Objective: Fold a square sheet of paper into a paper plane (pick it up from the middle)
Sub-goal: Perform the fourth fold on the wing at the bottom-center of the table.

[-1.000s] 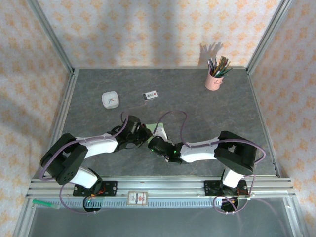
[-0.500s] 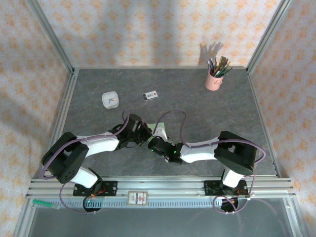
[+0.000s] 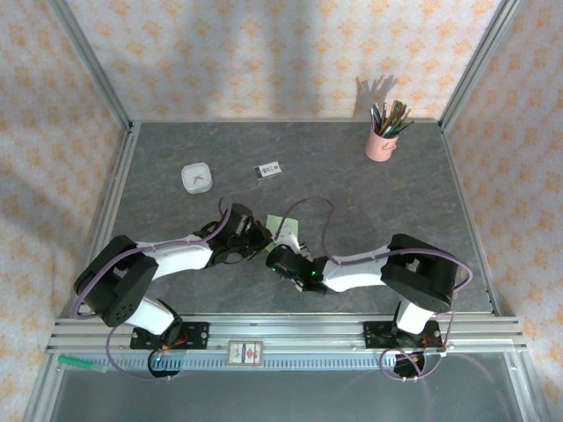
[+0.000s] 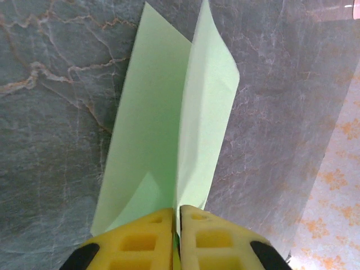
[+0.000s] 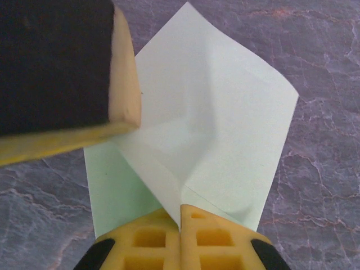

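Two grippers, one sheet, both pinching it at centre table.

Near: 2 arms reach in from the near edge and meet mid-table. Left gripper (image 4: 175, 216) has its yellow fingers pressed together on a raised fold of the square sheet of paper (image 4: 157, 112). Right gripper (image 5: 180, 216) is likewise pinched closed on the sheet's crease, just beside the left one. 1 sheet, pale green, bent up off the table (image 3: 396, 202) into two flaps, with its lower edge on the marble-pattern surface. Further back: 1 small white square clock (image 3: 196, 178), 1 small white card (image 3: 268, 170) with dark print. Far right corner: 1 pink pencil cup (image 3: 381, 143), full.
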You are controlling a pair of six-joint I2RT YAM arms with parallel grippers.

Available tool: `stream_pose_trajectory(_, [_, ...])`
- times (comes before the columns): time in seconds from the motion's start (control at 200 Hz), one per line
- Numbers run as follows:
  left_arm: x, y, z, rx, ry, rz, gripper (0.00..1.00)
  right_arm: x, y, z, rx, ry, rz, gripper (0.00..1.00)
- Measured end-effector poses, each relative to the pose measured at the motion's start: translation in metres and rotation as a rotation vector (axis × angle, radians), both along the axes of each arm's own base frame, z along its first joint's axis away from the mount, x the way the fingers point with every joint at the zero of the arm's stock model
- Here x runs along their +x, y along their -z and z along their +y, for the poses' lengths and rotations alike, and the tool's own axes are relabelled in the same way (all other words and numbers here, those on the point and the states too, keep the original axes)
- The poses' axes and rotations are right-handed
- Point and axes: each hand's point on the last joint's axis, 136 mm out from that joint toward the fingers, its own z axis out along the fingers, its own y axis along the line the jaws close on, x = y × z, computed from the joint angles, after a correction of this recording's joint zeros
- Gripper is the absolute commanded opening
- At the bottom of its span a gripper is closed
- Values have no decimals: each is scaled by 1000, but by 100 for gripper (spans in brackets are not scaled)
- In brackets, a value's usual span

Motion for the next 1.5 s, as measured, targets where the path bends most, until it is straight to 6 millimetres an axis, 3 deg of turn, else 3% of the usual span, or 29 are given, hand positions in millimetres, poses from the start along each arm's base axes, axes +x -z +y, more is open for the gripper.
stream_pose_trajectory(0.175, [2, -17, 5, 8, -4, -56, 33, -10, 12, -15, -1, -26, 10, 5])
stream_pose_trajectory(0.285, [3, -38, 9, -11, -18, -120, 34, -14, 10, -13, 45, -53, 8, 6])
stream_pose_trajectory(0.38, [0, -44, 13, -17, -24, -144, 32, -18, 5, -13, 103, -77, 5, 6])
stream_pose_trajectory(0.636, [-20, -19, 18, 7, -8, -96, 28, -23, -1, -11, 243, -112, 30, 6])
stream_pose_trajectory(0.751, [-29, -14, 11, -8, 17, -87, 26, -24, 0, -11, 291, -111, 54, 7])
stream_pose_trajectory(1.066, [-32, -18, -9, -61, 81, -114, 25, -30, 2, -8, 349, -113, 95, 13])
stream_pose_trajectory(1.497, [-46, 19, -16, -3, 180, -36, 22, -33, 6, -9, 342, -114, 115, 19])
